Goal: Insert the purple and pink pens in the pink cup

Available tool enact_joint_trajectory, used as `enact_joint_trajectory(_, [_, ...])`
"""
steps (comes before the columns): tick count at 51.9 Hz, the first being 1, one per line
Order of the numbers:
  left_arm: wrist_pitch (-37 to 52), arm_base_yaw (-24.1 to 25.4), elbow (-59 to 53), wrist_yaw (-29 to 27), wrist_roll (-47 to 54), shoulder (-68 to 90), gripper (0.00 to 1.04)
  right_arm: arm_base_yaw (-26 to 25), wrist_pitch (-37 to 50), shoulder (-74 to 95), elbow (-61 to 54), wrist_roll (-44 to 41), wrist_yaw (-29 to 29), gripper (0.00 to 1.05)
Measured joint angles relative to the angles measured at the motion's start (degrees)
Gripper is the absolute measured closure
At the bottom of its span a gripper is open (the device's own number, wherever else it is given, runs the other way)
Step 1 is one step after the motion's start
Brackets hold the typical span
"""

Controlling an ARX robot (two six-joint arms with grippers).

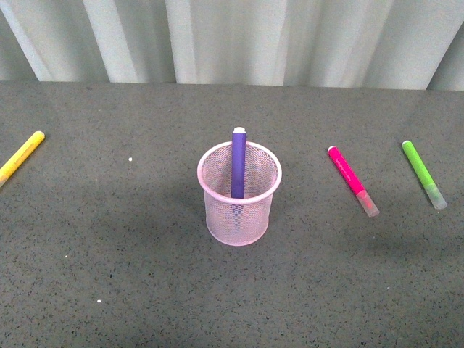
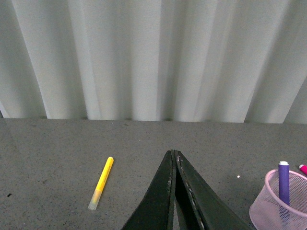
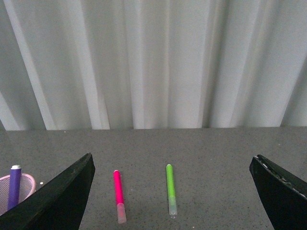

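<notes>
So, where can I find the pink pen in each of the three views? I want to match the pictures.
Front view: the pink pen lies flat, right of the pink cup, with the light green pen further right.
Left wrist view: only one end shows, at the picture's edge just beyond the cup.
Right wrist view: it lies between the cup and the green pen.
Shared landmark: the pink cup holding the purple pen.

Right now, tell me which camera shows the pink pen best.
The front view: the pink pen lies whole on the table between the pink cup and the green pen. The right wrist view also shows it whole, but cuts off the cup. The left wrist view catches only its tip at the frame edge.
</notes>
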Motion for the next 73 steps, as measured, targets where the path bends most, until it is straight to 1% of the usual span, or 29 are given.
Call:
enact_joint_trajectory(6, [0.4, 0.0, -1.6, 0.0, 0.0, -1.6, 1.01, 0.0, 0.0, 0.0, 0.0, 0.0, 0.0, 0.07])
enact_joint_trajectory(16, [-1.5, 0.0, -1.7, 0.0, 0.0, -4.0, 1.01, 0.0, 0.0, 0.0, 0.0, 0.0, 0.0, 0.07])
enact_joint_trajectory(18, [-7.6, 0.0, -1.6, 0.0, 0.0, -8.5, 1.01, 0.0, 0.0, 0.0, 0.0, 0.0, 0.0, 0.07])
enact_joint_trajectory(22, [-11.2, 0.0, -1.6, 0.0, 0.0, -12.2, 1.0, 0.0, 0.0, 0.0, 0.0, 0.0, 0.0, 0.07])
enact_joint_trajectory(29, [-11.6, 0.0, -1.6, 0.0, 0.1, -13.7, 0.74, 0.0, 0.0, 0.0, 0.0, 0.0, 0.0, 0.07])
enact_joint_trajectory(30, [-11.6, 0.0, -1.6, 0.0, 0.1, -13.7, 0.72, 0.2, -0.1, 0.2, 0.0, 0.3, 0.9, 0.07])
enact_joint_trajectory(32, [-11.6, 0.0, -1.6, 0.0, 0.1, -13.7, 0.65, 1.3, -0.4, 1.4, 0.3, 1.9, 5.2, 0.07])
enact_joint_trajectory(34, [-11.6, 0.0, -1.6, 0.0, 0.1, -13.7, 0.59, 2.0, 2.1, 5.7, 0.6, 4.8, 11.9, 0.07])
enact_joint_trajectory(36, [-11.7, -0.1, -1.6, -0.1, 0.1, -13.7, 0.54, 1.5, 5.3, 10.2, 0.9, 6.6, 15.4, 0.07])
enact_joint_trajectory(38, [-11.7, -0.1, -1.6, 0.1, 0.1, -13.8, 0.47, 0.2, 10.1, 16.4, 1.6, 8.3, 16.4, 0.07])
enact_joint_trajectory(42, [-11.7, -0.1, -1.6, 0.0, 0.2, -13.7, 0.34, -2.1, 18.0, 26.0, 3.3, 10.2, 15.0, 0.07])
enact_joint_trajectory(45, [-11.7, -0.1, -1.6, 0.0, 0.2, -13.7, 0.24, -3.8, 25.5, 37.2, 6.4, 11.4, 11.9, 0.07])
enact_joint_trajectory(48, [-11.7, -0.1, -1.6, 0.0, 0.2, -13.7, 0.15, -4.7, 29.9, 45.0, 9.2, 11.7, 9.9, 0.07])
enact_joint_trajectory(51, [-11.7, -0.1, -1.6, 0.0, 0.2, -13.7, 0.06, -5.7, 32.0, 52.8, 12.7, 12.0, 7.0, 0.07])
enact_joint_trajectory(52, [-11.7, -0.1, -1.6, 0.0, 0.2, -13.7, 0.05, -5.9, 32.0, 54.3, 13.6, 12.0, 6.5, 0.07])
enact_joint_trajectory(56, [-11.7, -0.1, -1.6, 0.0, 0.2, -13.7, 0.07, -7.0, 31.4, 66.8, 20.5, 11.1, 3.6, 0.07])
enact_joint_trajectory(60, [-11.7, -0.1, -1.6, 0.0, 0.2, -13.7, 0.07, -7.3, 29.8, 75.6, 26.1, 9.3, 2.9, 0.07])
enact_joint_trajectory(63, [-11.7, -0.1, -1.6, 0.0, 0.2, -13.7, 0.07, -7.6, 26.6, 81.7, 30.9, 7.8, 0.1, 0.07])
enact_joint_trajectory(65, [-11.7, -0.1, -1.6, 0.0, 0.2, -13.7, 0.07, -7.5, 24.5, 86.2, 34.5, 6.3, -0.6, 0.07])
enact_joint_trajectory(73, [-11.7, -0.1, -1.6, 0.0, 0.2, -13.7, 0.07, -5.9, 16.9, 96.3, 44.3, 1.4, -5.6, 0.07])
